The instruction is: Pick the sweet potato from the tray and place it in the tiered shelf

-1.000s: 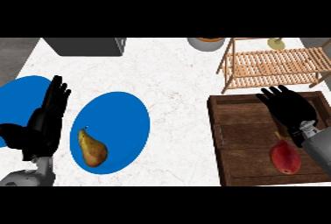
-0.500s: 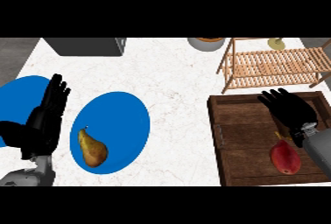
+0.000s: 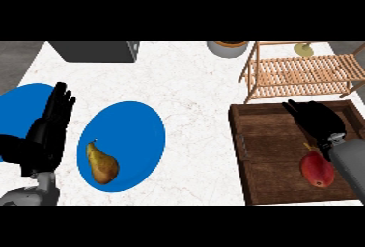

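A reddish sweet potato (image 3: 316, 168) lies in the dark wooden tray (image 3: 267, 154) at the right, near its right side. My right hand (image 3: 315, 118) hovers over the tray just beyond the sweet potato, fingers drawn together, holding nothing. The wooden tiered shelf (image 3: 303, 72) stands behind the tray at the upper right, with a slatted top level. My left hand (image 3: 49, 126) rests open at the left edge, fingers up, over a blue plate (image 3: 20, 103).
A second blue plate (image 3: 125, 137) left of centre carries a brown pear (image 3: 101, 162). A dark grey box (image 3: 96, 50) sits at the back left, a bowl (image 3: 228, 48) at the back centre, and a pale pear (image 3: 304, 48) behind the shelf.
My right hand has drifted slightly toward me and lower over the tray, nearer the sweet potato. The left hand has stayed put.
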Robot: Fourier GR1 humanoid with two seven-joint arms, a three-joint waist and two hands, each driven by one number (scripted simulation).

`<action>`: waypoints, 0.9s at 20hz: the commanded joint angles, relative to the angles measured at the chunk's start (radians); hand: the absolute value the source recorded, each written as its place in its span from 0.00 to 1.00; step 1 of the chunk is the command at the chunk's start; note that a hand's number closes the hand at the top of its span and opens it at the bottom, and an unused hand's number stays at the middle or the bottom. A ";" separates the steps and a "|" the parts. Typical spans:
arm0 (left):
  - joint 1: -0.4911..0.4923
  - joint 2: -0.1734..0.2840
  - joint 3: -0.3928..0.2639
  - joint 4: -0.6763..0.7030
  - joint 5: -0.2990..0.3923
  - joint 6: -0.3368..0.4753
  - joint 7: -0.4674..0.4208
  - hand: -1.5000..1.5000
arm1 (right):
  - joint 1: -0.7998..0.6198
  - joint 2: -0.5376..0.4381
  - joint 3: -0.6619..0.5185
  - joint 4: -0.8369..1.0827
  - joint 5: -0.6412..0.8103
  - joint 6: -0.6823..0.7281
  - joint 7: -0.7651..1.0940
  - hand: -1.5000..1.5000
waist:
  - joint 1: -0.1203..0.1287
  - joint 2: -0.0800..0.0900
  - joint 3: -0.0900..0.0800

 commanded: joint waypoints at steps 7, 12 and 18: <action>0.066 -0.028 -0.010 -0.035 -0.016 -0.023 -0.031 0.50 | -0.012 0.027 0.036 0.160 0.131 -0.203 -0.099 1.00 | 0.012 0.011 0.009; -0.027 -0.012 0.021 -0.029 -0.019 -0.005 0.065 0.50 | 0.077 0.056 -0.023 0.027 0.066 -0.208 -0.082 1.00 | -0.012 0.005 0.008; 0.030 -0.009 0.026 -0.026 -0.016 -0.014 0.023 0.50 | 0.162 0.280 -0.273 -0.006 -0.241 -0.198 0.068 1.00 | -0.039 0.000 0.009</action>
